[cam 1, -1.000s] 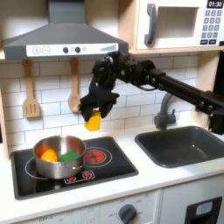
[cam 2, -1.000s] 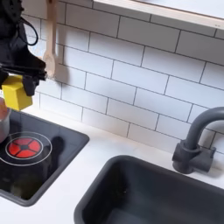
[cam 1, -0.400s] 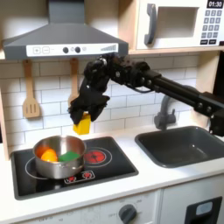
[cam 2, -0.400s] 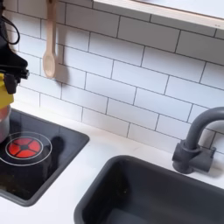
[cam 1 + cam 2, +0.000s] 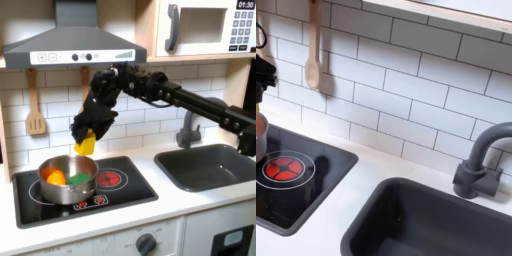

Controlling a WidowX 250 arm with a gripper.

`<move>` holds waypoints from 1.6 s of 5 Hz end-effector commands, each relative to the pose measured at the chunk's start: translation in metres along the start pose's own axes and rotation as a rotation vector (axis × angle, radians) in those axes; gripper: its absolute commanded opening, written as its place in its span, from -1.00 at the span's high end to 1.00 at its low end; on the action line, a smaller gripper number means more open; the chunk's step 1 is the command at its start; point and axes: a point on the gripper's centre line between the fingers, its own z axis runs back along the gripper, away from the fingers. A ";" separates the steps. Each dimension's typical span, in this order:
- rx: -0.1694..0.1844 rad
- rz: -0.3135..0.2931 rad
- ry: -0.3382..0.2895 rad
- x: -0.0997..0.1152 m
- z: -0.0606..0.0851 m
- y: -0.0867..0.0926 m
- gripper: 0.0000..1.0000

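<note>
In the first exterior view my gripper (image 5: 87, 139) is shut on a small yellow block (image 5: 86, 147) and holds it in the air. It hangs just above the back right rim of a steel pot (image 5: 68, 180) on the stove's left burner. An orange piece (image 5: 56, 177) and a green piece (image 5: 78, 179) lie inside the pot. The black arm (image 5: 170, 92) reaches in from the first exterior view's right. In the second exterior view a black part of the arm (image 5: 263, 73) shows at the left edge, over the pot's rim (image 5: 259, 133).
A black stove top (image 5: 120, 188) with a red burner (image 5: 282, 167) sits left of the dark sink (image 5: 210, 166) and its faucet (image 5: 480, 160). On the tiled wall hang a wooden spatula (image 5: 35, 106) and a wooden spoon (image 5: 314, 52). Overhead are a hood (image 5: 70, 45) and a microwave (image 5: 205, 27).
The gripper has carried the yellow block to the first exterior view's left and slightly down, from over the right burner to above the pot. In the second exterior view the block has slid almost out past the left edge.
</note>
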 end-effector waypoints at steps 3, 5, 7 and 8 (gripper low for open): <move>0.035 0.077 0.054 0.002 -0.032 0.023 1.00; 0.047 0.072 0.106 -0.007 -0.035 0.027 -1.00; 0.036 0.051 0.120 -0.008 -0.038 0.023 -1.00; 0.029 0.030 0.142 -0.012 -0.039 0.021 -1.00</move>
